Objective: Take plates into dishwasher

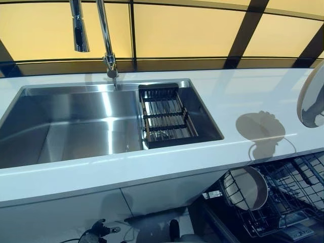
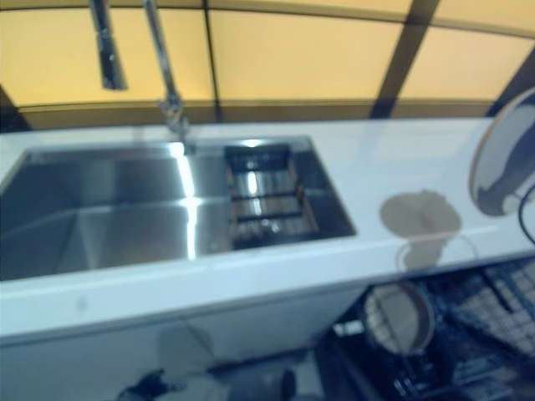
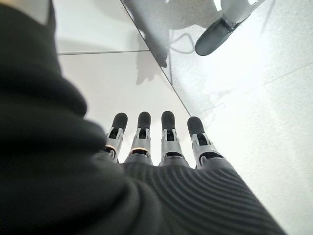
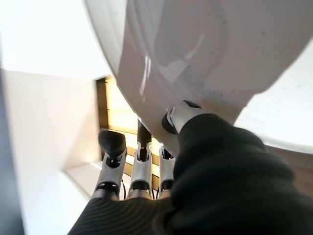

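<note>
The right hand (image 4: 146, 161) pinched a plate (image 1: 311, 96) at the frame's right edge, above the rack (image 1: 288, 202) at lower right; another plate (image 1: 248, 188) stood there; lower it edge-first into a free slot; the left hand (image 3: 156, 142) hung with straight fingers.

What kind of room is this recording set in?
Most likely a kitchen: a stainless steel sink with a tall faucet is set in a white counter, and an open dishwasher rack below already holds a plate.
</note>
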Available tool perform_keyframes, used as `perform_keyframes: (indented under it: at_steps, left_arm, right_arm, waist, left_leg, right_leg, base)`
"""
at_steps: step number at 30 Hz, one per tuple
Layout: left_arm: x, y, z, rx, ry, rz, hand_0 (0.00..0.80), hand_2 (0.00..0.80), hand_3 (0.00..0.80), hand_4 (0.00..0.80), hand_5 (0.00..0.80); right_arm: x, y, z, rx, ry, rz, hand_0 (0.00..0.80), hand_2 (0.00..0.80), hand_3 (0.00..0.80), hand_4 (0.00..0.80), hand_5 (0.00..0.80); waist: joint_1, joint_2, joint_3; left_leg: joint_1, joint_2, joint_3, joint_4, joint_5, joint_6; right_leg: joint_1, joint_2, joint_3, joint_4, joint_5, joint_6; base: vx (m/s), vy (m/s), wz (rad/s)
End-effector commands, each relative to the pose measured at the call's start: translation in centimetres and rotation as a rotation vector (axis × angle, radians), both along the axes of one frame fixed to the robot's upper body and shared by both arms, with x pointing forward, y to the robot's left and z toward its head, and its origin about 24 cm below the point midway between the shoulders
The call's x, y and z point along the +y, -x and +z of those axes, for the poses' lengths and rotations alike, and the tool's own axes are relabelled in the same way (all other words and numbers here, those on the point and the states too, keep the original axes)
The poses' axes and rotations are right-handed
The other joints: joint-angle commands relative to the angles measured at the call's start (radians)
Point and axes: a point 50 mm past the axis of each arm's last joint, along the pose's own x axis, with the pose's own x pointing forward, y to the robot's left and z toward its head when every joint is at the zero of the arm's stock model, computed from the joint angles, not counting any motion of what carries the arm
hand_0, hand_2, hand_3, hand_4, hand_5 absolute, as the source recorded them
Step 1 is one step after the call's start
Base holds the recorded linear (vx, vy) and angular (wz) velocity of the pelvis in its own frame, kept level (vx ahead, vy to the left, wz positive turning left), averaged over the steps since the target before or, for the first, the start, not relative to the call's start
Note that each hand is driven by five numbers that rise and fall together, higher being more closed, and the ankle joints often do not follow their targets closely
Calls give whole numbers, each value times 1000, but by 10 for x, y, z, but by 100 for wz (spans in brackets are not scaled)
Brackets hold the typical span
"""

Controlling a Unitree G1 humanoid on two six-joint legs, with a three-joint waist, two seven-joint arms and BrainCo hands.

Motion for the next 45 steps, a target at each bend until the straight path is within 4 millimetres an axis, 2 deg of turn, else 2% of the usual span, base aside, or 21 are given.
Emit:
perform_keyframes:
  at_steps: [1,10,19,26,29,32,36,41,45]
  left_arm:
    - [12,-20,9,-41,-51,-59,0,0,0,0,0]
    - [14,-27,12,-52,-50,-34,0,0,0,0,0]
    - [14,-32,13,-62,-53,-28,0,0,0,0,0]
    - [17,-35,16,-65,-62,-25,0,0,0,0,0]
    - [18,-35,16,-60,-64,-28,0,0,0,0,0]
    - [19,-33,15,-57,-66,-38,0,0,0,0,0]
    - [19,-33,16,-52,-71,-53,0,0,0,0,0]
    - [22,-31,16,-38,-72,-63,0,0,0,0,0]
    - [23,-27,15,-32,-78,-59,0,0,0,0,0]
  right_arm:
    - [-20,27,34,-91,39,-133,800,800,800,800,800]
    - [-33,41,3,118,32,-198,800,800,800,800,800]
    - [-39,46,-32,270,-62,-230,800,800,800,800,800]
    - [-45,52,-62,354,-272,-270,800,800,800,800,800]
    - [-45,54,-81,411,-461,-291,800,800,800,800,800]
    - [-54,63,-92,481,-538,-336,800,800,800,800,800]
    - [-62,71,-97,501,-622,-362,800,800,800,800,800]
    - [-58,68,-101,434,-764,-314,800,800,800,800,800]
    - [-49,53,-85,320,-786,-227,800,800,800,800,800]
  waist:
    - [-8,-28,27]
    - [-60,-24,34]
    - [-75,-27,45]
    - [-75,-27,52]
    - [-70,-29,53]
    - [-60,-30,50]
    - [-49,-34,51]
    - [-42,-37,49]
    - [-40,-39,45]
  left_leg:
    - [44,-2,-23,3,-84,17]
    - [46,2,18,8,-88,20]
    - [48,0,35,12,-92,25]
    - [46,-1,39,13,-92,27]
    - [50,-2,37,14,-92,27]
    - [53,0,34,12,-92,26]
    - [51,3,27,11,-88,25]
    - [58,4,18,7,-87,24]
    - [62,3,13,6,-86,21]
  right_leg:
    - [70,-16,2,4,-88,97]
    - [44,-12,35,4,-76,97]
    - [27,-14,45,8,-64,98]
    - [19,-18,42,9,-58,99]
    - [18,-20,39,10,-55,96]
    - [20,-20,33,9,-54,95]
    - [24,-19,28,7,-54,94]
    - [27,-20,23,7,-50,94]
    - [33,-20,22,6,-50,94]
  base:
    - [-20,10,-15]
    - [-20,22,-13]
    - [-7,8,-8]
    - [-4,0,-2]
    - [5,-10,-4]
    - [1,-13,0]
    - [-5,-37,2]
    - [2,-16,1]
    - [9,-4,0]
